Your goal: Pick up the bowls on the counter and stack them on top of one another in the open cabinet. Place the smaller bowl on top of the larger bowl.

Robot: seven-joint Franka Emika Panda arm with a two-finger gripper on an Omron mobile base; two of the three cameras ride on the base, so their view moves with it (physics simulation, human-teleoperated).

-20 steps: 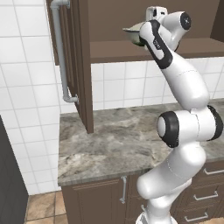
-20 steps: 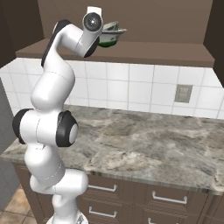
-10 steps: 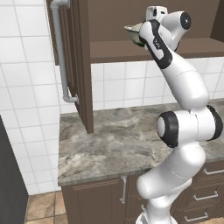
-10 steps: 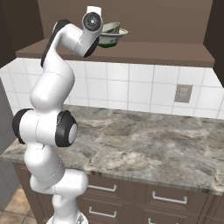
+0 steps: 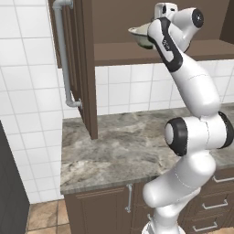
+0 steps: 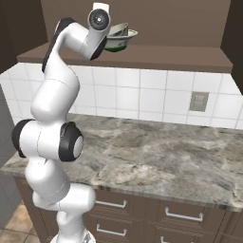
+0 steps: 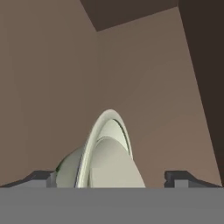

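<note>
Now the hand point(image 7: 111, 177) is spread wide, one dark finger tip point(image 7: 39, 177) out on each side of the stacked bowls and nothing pinched between them; a second ago it was clamped on the bowl rim, so the release has just happened. Hand sits up at the cabinet shelf point(image 6: 156, 56), right at the bowls, wrist body partly covering them in the left base view. Smaller bowl point(image 6: 119, 30) now rests inside the larger bowl point(image 6: 118, 43), tilted a bit rather than level, its rim sticking up above the wide cream rim; green underside of the larger bowl shows in the right base view. In the hand view the smaller bowl's pale side nests against the larger bowl's flared rim point(image 7: 94, 135), cabinet back wall behind. Both bowls sit on the shelf toward the open cabinet door point(image 5: 82, 68) side, well clear of the shelf's far end. Judgement: stacking looks done, both bowls in the cabinet, smaller on top; what's left is backing the hand out without nudging the stack, since the tips are just beside the rim. Worktop point(image 5: 114, 146) below the shelf carries no bowls.
</note>
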